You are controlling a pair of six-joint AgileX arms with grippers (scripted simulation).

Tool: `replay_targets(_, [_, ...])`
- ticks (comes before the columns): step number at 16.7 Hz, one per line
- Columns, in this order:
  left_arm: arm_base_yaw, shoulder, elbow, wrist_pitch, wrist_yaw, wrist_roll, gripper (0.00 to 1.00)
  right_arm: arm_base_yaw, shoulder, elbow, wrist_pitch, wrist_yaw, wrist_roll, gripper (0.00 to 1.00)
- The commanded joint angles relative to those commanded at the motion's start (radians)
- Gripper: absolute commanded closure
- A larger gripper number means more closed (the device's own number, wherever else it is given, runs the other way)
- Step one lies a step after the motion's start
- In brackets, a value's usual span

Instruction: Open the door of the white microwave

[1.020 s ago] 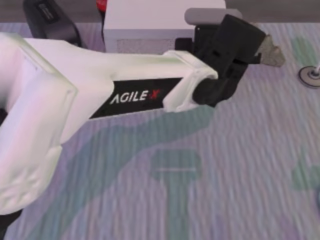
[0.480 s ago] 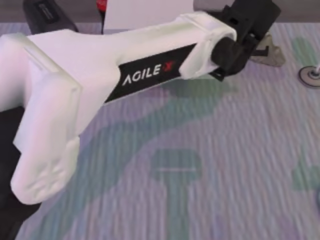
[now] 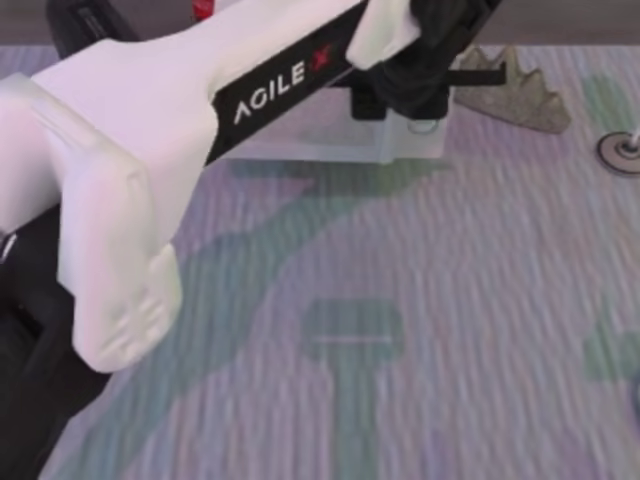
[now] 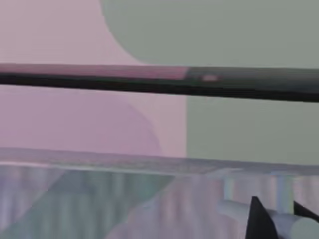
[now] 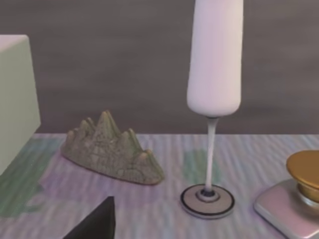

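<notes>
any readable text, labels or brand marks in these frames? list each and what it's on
"AGILE X" (the X in red): on the black strip along the white left arm in the top view, which reaches toward the door of the white microwave.
A small label on the black appliance at the top view's far left: too blurred to read.
Left wrist and right wrist views: no text.

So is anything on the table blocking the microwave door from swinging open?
Nothing visible does. The left gripper is at the door, and the table in front of it holds nothing; the rocky ornament and the white stemmed object stand off to the right.
</notes>
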Motion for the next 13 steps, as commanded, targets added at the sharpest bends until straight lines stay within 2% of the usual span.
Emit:
replay_targets(3, [0.010, 0.016, 0.049, -0.063, 0.028, -0.017, 1.00, 0.000, 0.000, 0.000, 0.000, 0.000, 0.000, 0.00])
replay_targets(13, [0.010, 0.016, 0.049, -0.064, 0.029, -0.017, 1.00, 0.000, 0.000, 0.000, 0.000, 0.000, 0.000, 0.00])
